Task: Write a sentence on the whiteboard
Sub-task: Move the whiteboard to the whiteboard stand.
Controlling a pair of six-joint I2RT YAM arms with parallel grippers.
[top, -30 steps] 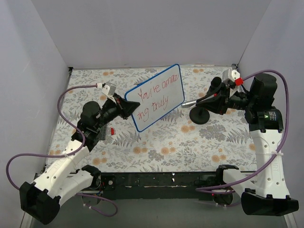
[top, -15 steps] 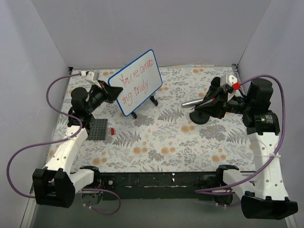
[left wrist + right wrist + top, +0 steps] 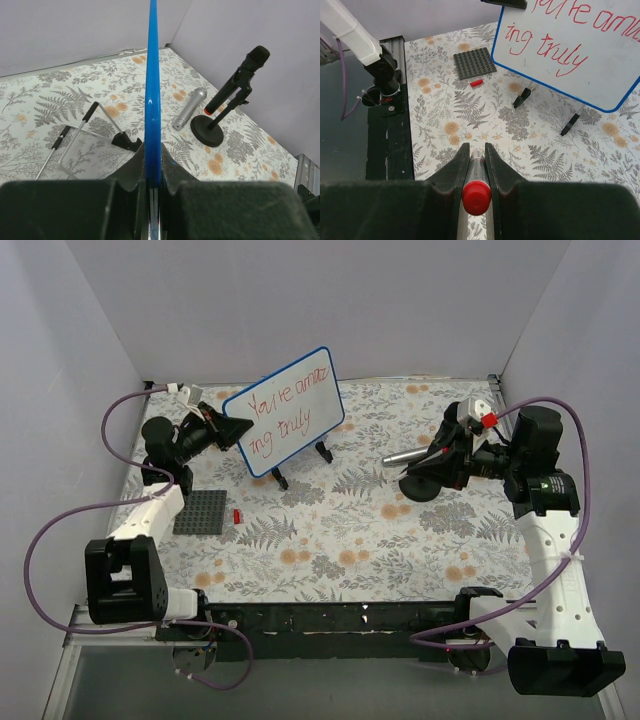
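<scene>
Looking down from above, the left tool [image 3: 232, 428] is clamped on the left edge of the whiteboard [image 3: 310, 375], which stands tilted at the far left of the floral surface [image 3: 330, 540]. The sentence [image 3: 285, 412] runs across the whiteboard in two slanted red lines. The black feet [image 3: 280, 480] of its separate stand rest on the surface. A dark grey studded plate [image 3: 201, 511] and a small red brick [image 3: 237, 515] lie nearer the arms. At the right, the right tool [image 3: 432, 458] hangs over a black round-based microphone stand [image 3: 418, 483], beside a silver cylinder [image 3: 402, 456].

From the left wrist, the whiteboard's blue rim [image 3: 152, 100] is edge-on and upright, pinched between both fingers [image 3: 131, 170]. The silver cylinder [image 3: 190, 115] and the stand [image 3: 227, 100] lie beyond, well apart from the whiteboard.

From the right wrist, the right tool [image 3: 474, 155] is closed around a red-capped marker [image 3: 476, 194], aimed across the surface toward the whiteboard [image 3: 600, 75] and its sentence [image 3: 555, 52].

The writing looks complete, so the step in hand seems to be standing the whiteboard down. Doing it well means lowering it level onto its stand, then parting the left fingers straight off the rim without dragging or tipping it, and holding the marker away from the red words
</scene>
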